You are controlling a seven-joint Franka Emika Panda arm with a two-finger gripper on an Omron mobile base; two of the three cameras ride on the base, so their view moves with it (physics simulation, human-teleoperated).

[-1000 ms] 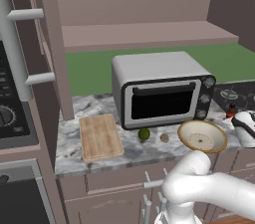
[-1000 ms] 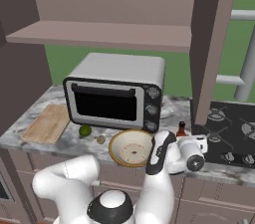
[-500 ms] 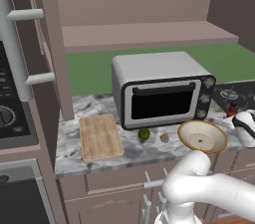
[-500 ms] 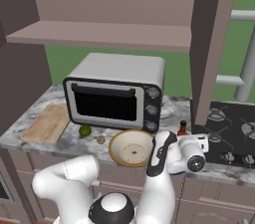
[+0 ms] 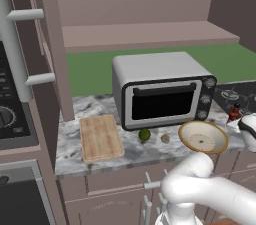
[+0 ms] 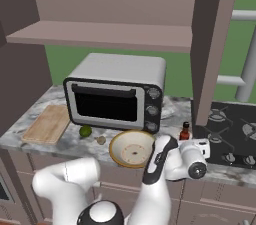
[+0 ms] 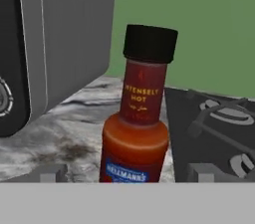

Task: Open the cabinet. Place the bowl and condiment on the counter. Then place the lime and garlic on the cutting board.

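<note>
Condiment (image 7: 135, 133) stood upright on the counter (image 7: 64, 138) between the toaster oven (image 7: 55, 44) and the stovetop (image 7: 219, 133): a slim red bottle, black cap, dark label. Its base was cut off from the hand view. Gripper (image 7: 127, 175) fingertips (image 7: 50, 173) stood wide apart on either side of it, not touching.
</note>
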